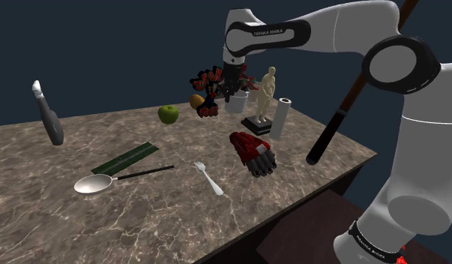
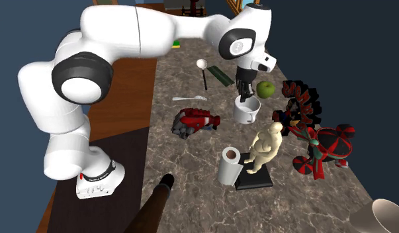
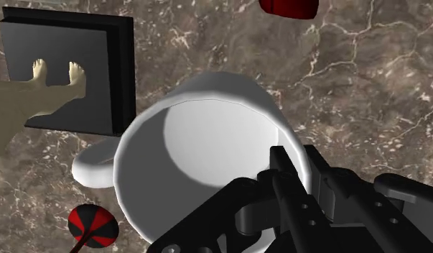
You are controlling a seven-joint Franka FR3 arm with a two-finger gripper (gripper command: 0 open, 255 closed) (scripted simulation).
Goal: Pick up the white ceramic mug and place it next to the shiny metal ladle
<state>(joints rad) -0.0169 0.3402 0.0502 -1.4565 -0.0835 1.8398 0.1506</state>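
**Shoulder view.** The gripper [image 1: 230,88] hangs directly over the white mug [image 1: 235,103], which stands just beside the figurine [image 1: 266,91]. The ladle [image 1: 97,183] lies well apart from the figurine on the marble table [image 1: 37,225], so a long carry remains.

**Second exterior view.** The mug [image 2: 247,111] is upright beside the figurine [image 2: 265,147], with the gripper [image 2: 243,89] descending into its mouth. The ladle [image 2: 203,65] lies well beyond the figurine.

**Wrist view.** The gripper [image 3: 302,167] straddles the rim of the mug [image 3: 207,136], one finger inside and one outside, pinching the wall. In my judgement a rim grip was chosen because the body looks too wide to span. The mug is empty. The figurine's base [image 3: 71,43] is near.
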